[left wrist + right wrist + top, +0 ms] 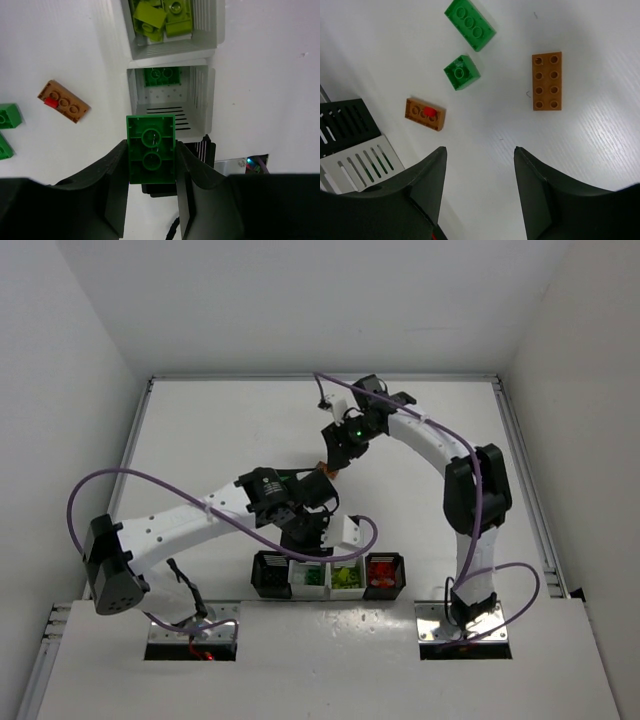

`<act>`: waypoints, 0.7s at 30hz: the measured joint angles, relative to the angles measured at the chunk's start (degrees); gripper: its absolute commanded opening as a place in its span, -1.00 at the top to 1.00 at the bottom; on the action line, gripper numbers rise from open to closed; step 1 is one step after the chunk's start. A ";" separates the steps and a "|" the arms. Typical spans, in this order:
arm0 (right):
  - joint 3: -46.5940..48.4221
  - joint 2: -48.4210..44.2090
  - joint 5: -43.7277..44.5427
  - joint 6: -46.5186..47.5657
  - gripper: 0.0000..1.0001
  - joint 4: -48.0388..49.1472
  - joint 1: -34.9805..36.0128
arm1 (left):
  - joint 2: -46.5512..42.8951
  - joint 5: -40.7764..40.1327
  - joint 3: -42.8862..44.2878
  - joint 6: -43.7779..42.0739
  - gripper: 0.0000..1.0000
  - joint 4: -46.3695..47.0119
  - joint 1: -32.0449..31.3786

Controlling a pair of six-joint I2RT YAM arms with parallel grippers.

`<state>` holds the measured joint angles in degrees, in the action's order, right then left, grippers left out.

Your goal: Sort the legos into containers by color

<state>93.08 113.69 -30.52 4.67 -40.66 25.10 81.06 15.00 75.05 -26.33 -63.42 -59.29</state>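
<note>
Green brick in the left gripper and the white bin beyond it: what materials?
Green brick: looks like hard moulded plastic, slightly glossy; crisp edges, round tubes on the facing side. White bin: probably matte plastic, thin slotted walls; possibly 3D-printed, cannot confirm.

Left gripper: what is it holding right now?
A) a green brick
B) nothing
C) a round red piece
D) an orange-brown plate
A: in the left wrist view the left gripper is shut on a green brick, with a white bin just ahead of it.
</note>
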 measured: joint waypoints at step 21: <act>1.81 6.16 4.28 3.78 -0.13 -2.40 9.03 | 3.45 -2.95 -3.13 1.11 -0.26 2.05 -4.42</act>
<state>94.89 119.85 -26.24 8.45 -43.07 34.13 84.51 12.05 71.92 -25.21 -61.36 -63.70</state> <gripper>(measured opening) 0.568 0.618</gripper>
